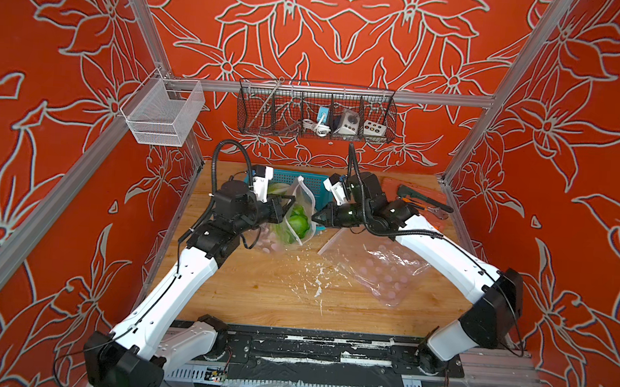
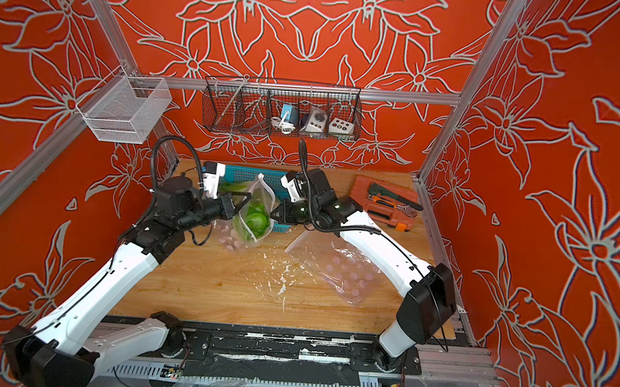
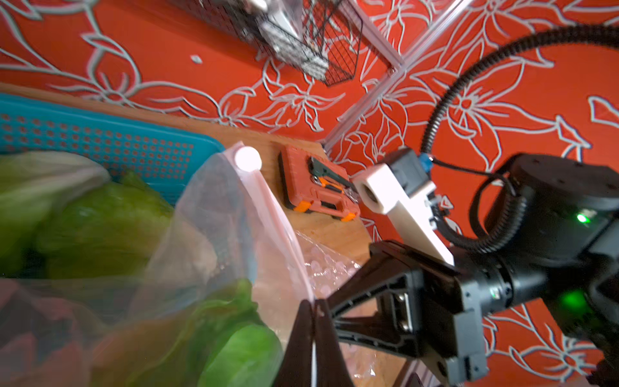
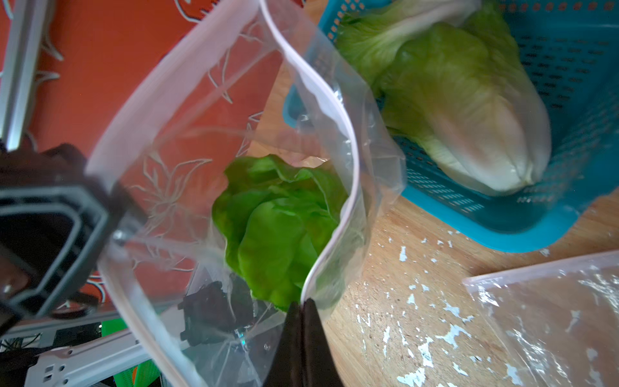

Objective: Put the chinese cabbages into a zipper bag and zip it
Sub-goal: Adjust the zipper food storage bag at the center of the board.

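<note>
Left tool (image 3: pixel 314 305) and right tool (image 4: pixel 303 305) pinch opposite zipper bag (image 4: pixel 187 134) rims near the surface's (image 4: pixel 418 234) far edge, probably spreading its mouth for the chinese cabbages (image 4: pixel 469 110) in the teal basket (image 4: pixel 569 83).

No legible text, brand or no. anywhere in the work cell. Small button box (image 1: pixel 374 128) in the wire basket (image 1: pixel 254 108) on the back wall: markings too small to read. Orange tool case (image 2: pixel 361 190): no readable label, blurred in the left wrist view.
</note>
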Available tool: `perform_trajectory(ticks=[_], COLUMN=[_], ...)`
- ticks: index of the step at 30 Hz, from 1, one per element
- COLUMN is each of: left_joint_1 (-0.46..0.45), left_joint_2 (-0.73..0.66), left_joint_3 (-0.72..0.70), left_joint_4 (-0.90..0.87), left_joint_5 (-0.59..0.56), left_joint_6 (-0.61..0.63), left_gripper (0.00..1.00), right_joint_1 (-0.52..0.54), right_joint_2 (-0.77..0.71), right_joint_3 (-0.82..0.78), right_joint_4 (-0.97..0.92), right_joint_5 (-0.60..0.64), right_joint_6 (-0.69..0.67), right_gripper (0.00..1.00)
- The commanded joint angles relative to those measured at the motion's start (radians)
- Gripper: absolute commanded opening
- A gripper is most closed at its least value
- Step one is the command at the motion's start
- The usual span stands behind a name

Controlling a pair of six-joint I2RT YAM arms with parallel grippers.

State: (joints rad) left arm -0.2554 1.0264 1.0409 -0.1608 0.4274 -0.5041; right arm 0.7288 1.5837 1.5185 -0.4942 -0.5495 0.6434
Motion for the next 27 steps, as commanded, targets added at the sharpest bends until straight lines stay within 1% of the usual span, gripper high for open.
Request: perform_trajectory(ticks=[1,4,6,9,10,12,15,16,18,20,22,24,26,27], left_joint_1=[0.040,0.041,0.041,0.042,0.042,0.042,0.043,0.044,0.052,0.068,0.094,0.105,0.105,0.105], left_joint_2=[-0.064,-0.068,-0.074,-0.079,-0.077,-0.077,-0.081,-0.084,-0.081,-0.069,-0.054,-0.047,-0.046,-0.017], left_joint_3=[0.061,0.090,0.120,0.159,0.169,0.179,0.178,0.182,0.208,0.249,0.301,0.347,0.392,0.397], left_joint_4=[-0.069,-0.089,-0.113,-0.143,-0.150,-0.153,-0.158,-0.168,-0.205,-0.266,-0.322,-0.351,-0.374,-0.373], left_joint_5=[-0.017,0.017,0.015,-0.023,-0.025,-0.009,-0.013,-0.035,-0.094,-0.205,-0.308,-0.372,-0.397,-0.381], left_joint_6=[0.031,0.010,0.013,0.040,0.043,0.039,0.046,0.057,0.091,0.135,0.182,0.222,0.254,0.265], left_gripper=[0.00,0.00,0.00,0.00,0.00,0.00,0.00,0.00,0.00,0.00,0.00,0.00,0.00,0.00], right_joint_1=[0.001,0.032,0.065,0.076,0.077,0.085,0.094,0.094,0.099,0.112,0.140,0.166,0.193,0.204], right_joint_2=[0.028,0.037,0.036,0.061,0.073,0.075,0.100,0.123,0.164,0.203,0.261,0.321,0.360,0.368], right_joint_3=[0.083,0.151,0.203,0.261,0.289,0.313,0.352,0.364,0.371,0.386,0.456,0.551,0.603,0.604], right_joint_4=[-0.078,-0.052,-0.012,-0.016,-0.034,-0.009,-0.049,-0.068,-0.039,0.018,0.042,0.029,0.040,0.055], right_joint_5=[0.029,-0.035,-0.080,-0.059,-0.062,-0.093,-0.051,-0.045,-0.083,-0.101,-0.106,-0.129,-0.151,-0.150], right_joint_6=[-0.039,-0.021,-0.010,0.011,0.006,0.020,-0.011,-0.010,0.020,0.068,0.087,0.098,0.115,0.127], right_gripper=[0.00,0.00,0.00,0.00,0.00,0.00,0.00,0.00,0.00,0.00,0.00,0.00,0.00,0.00])
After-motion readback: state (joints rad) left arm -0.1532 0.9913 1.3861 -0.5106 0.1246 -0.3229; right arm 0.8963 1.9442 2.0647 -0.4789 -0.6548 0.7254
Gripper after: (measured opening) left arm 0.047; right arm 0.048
